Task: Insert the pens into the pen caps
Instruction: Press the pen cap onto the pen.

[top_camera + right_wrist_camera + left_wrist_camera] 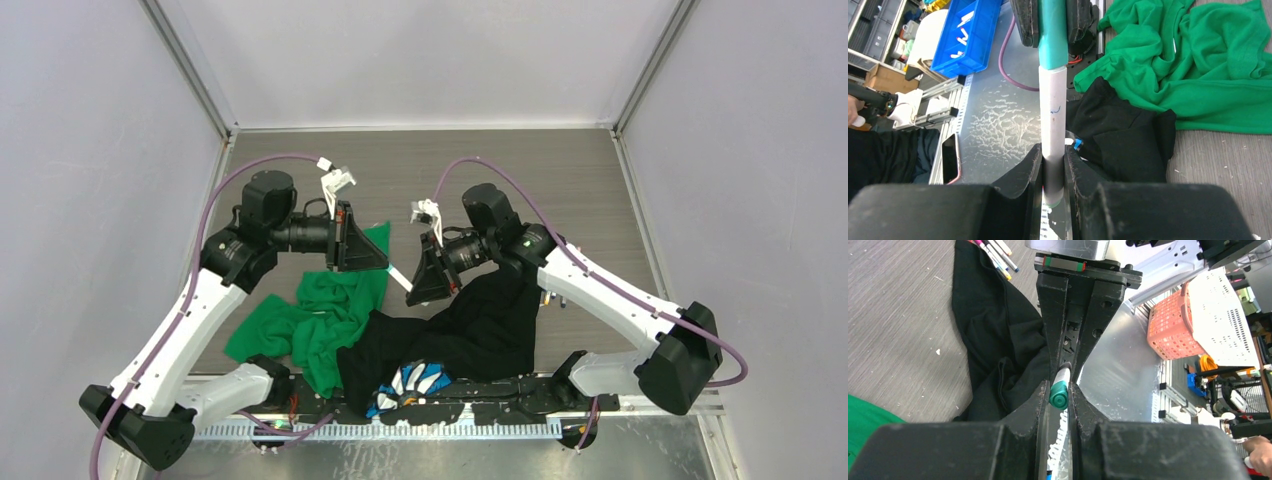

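The left gripper [1058, 390] is clamping the teal cap [1058, 397], the right gripper [1052, 153] is gripping the pen [1053, 110]; capping is seemingly finishing, needing a straight seating push.

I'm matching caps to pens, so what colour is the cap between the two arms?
The cap is teal, clearest in the right wrist view.

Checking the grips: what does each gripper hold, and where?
Right gripper clamps the white pen at its barrel; left gripper pinches the teal cap by its sides.
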